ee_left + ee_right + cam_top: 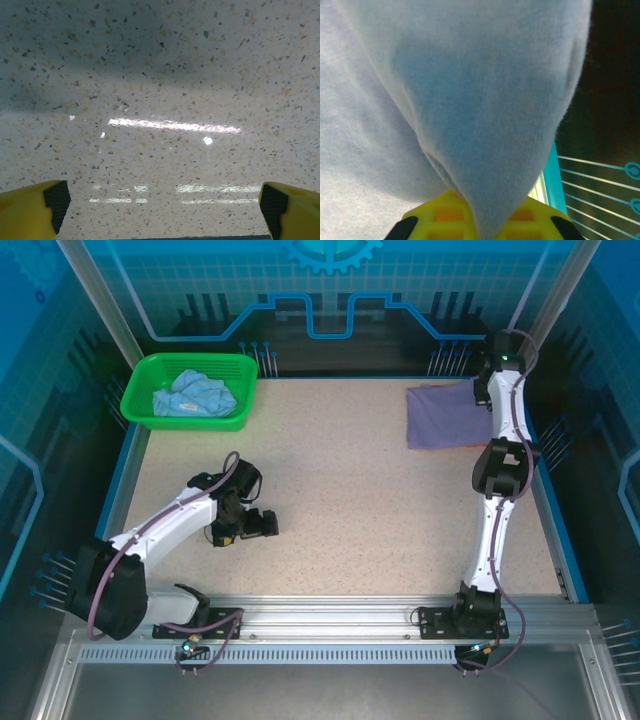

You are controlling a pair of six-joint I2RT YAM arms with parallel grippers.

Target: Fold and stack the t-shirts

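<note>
Right gripper [480, 226]: closed on the lavender t-shirt [445, 416]. In the wrist view a fold of the cloth narrows to a point and is pinched between the yellow fingers [445, 216]. The rest of the cloth spreads up and to the left.

Lavender t-shirt: lies folded as a rough rectangle at the far right corner of the table [350, 480]. Its right edge runs under the right arm [495, 500] and sits near the blue border [552, 510]. Its far edge is near the back wall (little room on those two sides).

Left gripper [165, 206]: jaws wide apart, nothing between them. The black pads [56, 198] sit at the lower corners of the wrist view, over bare speckled tabletop. From overhead it is low over the near-left part of the table, well apart from both shirts.

Light blue t-shirt [195, 395]: crumpled inside the green basket [138, 400], which stands in the far left corner, close to the left border.

Open room: the whole middle of the table, from the basket across to the lavender shirt's left edge and down to the near rail [330, 612], is bare.
</note>
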